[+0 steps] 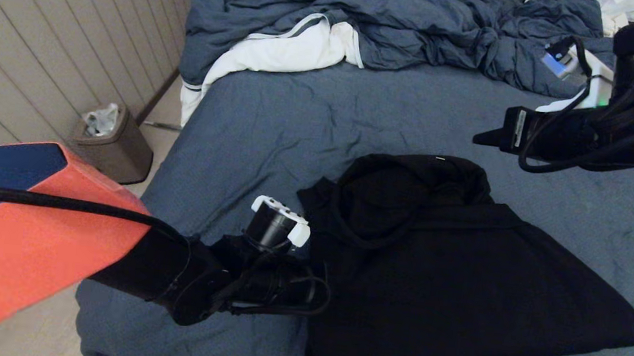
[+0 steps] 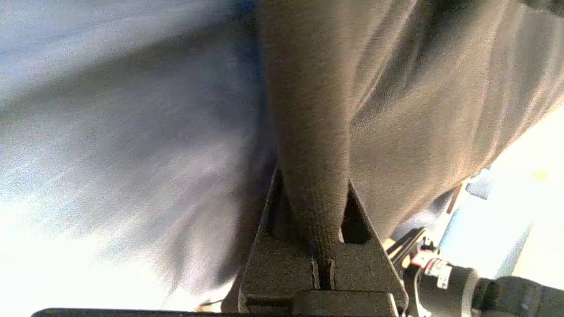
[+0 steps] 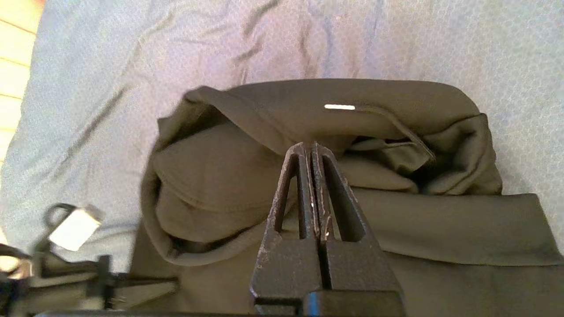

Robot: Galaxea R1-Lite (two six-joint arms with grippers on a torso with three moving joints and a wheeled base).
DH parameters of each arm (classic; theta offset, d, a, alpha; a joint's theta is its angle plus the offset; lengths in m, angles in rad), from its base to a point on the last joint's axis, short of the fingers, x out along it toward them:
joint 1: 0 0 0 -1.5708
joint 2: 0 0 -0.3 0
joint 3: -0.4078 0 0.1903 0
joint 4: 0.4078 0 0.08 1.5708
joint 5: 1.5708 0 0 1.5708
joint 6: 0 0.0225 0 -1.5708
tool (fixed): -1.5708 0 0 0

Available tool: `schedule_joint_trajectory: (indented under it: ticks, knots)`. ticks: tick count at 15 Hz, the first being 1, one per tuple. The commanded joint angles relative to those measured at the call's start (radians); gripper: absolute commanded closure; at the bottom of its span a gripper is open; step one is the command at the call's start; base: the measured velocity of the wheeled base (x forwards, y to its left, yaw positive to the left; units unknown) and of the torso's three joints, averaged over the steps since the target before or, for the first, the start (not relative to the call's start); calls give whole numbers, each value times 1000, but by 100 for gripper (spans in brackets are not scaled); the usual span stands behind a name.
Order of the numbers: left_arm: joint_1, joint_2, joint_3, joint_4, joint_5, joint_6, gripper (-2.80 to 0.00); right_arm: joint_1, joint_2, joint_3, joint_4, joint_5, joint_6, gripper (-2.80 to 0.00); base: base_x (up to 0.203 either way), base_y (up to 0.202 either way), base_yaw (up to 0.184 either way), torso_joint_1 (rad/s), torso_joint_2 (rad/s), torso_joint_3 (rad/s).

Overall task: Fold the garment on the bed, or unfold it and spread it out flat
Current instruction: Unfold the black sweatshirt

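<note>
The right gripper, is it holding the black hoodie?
No, the right gripper is shut on nothing, hanging above the hoodie.

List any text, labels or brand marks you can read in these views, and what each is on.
None can be read.
The small white tag on the hoodie: no letters can be made out.
The light strip on the right gripper: too small to read.

Wall (image 1: 51,38): pale vertical panelling, left of the bed.
Floor (image 1: 169,110): light, bare strip.
Bin (image 1: 113,148): brown, lined, by wall.
</note>
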Motion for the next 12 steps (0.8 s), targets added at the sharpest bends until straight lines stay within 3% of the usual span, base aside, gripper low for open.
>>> schedule_joint_trajectory:
  ticks: [1, 7, 12]
  knots:
    - [30, -77, 52, -1, 1, -3, 0, 1, 2, 0, 1, 1, 1, 0, 0, 0, 0, 0, 0, 0]
    - [183, -168, 189, -10, 1, 6, 0, 1, 2, 3, 1, 1, -1, 0, 0, 0, 0, 0, 0, 0]
    - [273, -187, 334, -183, 1, 11, 0, 1, 3, 3, 1, 1, 1, 0, 0, 0, 0, 0, 0, 0]
